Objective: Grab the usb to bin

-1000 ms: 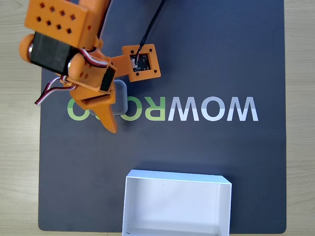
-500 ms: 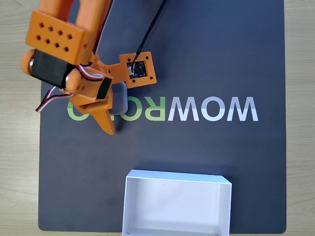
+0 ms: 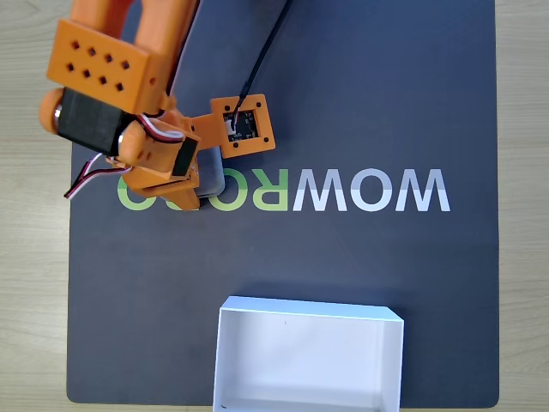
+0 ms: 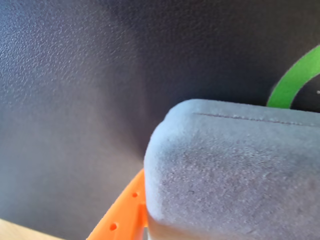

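The small flat matte grey usb block [image 3: 212, 174] lies on the dark mat [image 3: 360, 103] near the left edge of the surface in the fixed view, over the green letters, mostly hidden under the orange claw [image 3: 184, 184]. In the wrist view the grey block [image 4: 235, 175] looms close, an orange finger [image 4: 122, 210] touching its lower left side. Whether the claw pinches it, I cannot tell. The shallow white open-topped bin [image 3: 307, 309] sits at the mat's bottom edge, well apart.

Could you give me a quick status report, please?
Orange gripper down over small matte grey block, jaw state unclear. Shallow white box sits apart. Path between looks unobstructed.
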Available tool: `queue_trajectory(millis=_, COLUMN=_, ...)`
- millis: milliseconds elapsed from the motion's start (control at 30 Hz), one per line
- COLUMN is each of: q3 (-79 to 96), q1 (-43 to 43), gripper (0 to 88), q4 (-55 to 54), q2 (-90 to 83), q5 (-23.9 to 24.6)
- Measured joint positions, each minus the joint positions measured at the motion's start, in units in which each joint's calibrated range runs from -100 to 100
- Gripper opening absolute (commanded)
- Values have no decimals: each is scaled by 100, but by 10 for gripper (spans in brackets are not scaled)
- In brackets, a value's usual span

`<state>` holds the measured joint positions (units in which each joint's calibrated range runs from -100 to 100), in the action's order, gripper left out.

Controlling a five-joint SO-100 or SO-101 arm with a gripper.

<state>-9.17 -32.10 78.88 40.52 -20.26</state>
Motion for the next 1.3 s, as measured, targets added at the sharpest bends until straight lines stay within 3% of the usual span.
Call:
queue_trajectory(millis=100, q3=0, q1=0, gripper=57, q4=0, q2=0, q5=0)
queue_trajectory(millis=400, q3=9, q1=-18, gripper=57, q4=43, q2=-379, q5=21)
queue_trajectory(millis=800, q3=9, q1=1247, gripper=57, q4=78, q2=-4181, q5=94)
queue_trajectory(millis=1033, q3=9, q1=1919, gripper=57, q4=181, q2=-5902, q5=896)
queue_trajectory(millis=1300, q3=-36, q1=2087, gripper=57, q4=1060, q2=-5486, q5=2260)
